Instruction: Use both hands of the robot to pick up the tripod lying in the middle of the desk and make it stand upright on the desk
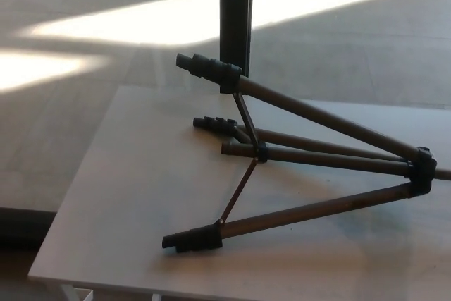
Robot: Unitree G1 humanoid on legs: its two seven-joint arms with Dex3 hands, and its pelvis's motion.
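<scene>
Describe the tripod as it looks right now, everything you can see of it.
The tripod lies on its side on the pale desk, legs spread and feet pointing to the robot's left. Its legs look like brown metal tubes with black feet; thin braces join them to a centre column. One leg angles up off the desk, and the nearest lies along it. The black hub sits at the picture's right edge. No hand touches it.
</scene>
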